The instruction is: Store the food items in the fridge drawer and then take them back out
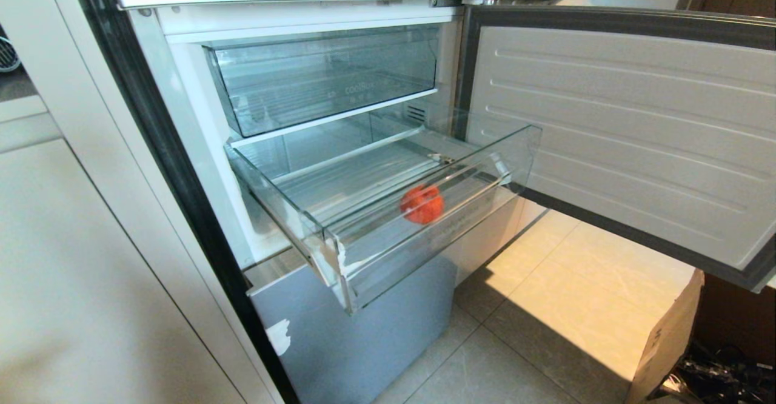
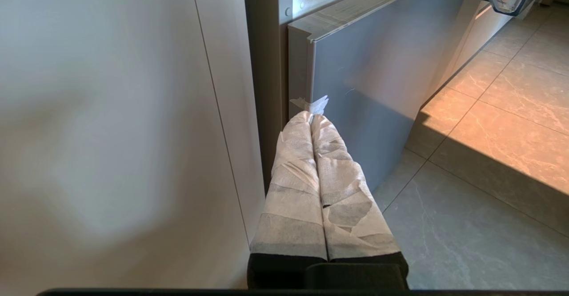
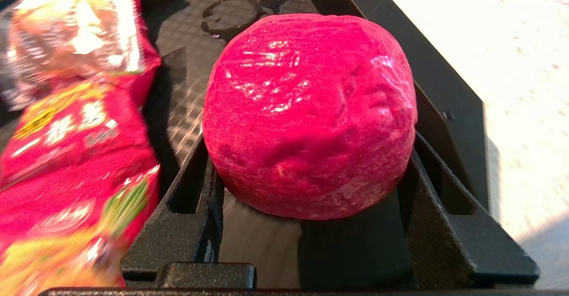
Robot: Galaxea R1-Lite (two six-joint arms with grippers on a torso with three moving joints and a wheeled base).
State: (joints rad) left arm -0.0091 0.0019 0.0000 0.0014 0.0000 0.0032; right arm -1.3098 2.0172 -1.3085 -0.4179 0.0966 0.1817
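Head view: fridge drawer pulled out; orange-red food item lies near its front wall.
Left wrist view: left gripper low beside the fridge, jaws clenched empty.
Right wrist view: right gripper jaws grasp a magenta round lump over a black tray.

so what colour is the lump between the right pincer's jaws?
Magenta-pink lump, clearest in right wrist view.

Home kitchen: open fridge, floor tiles
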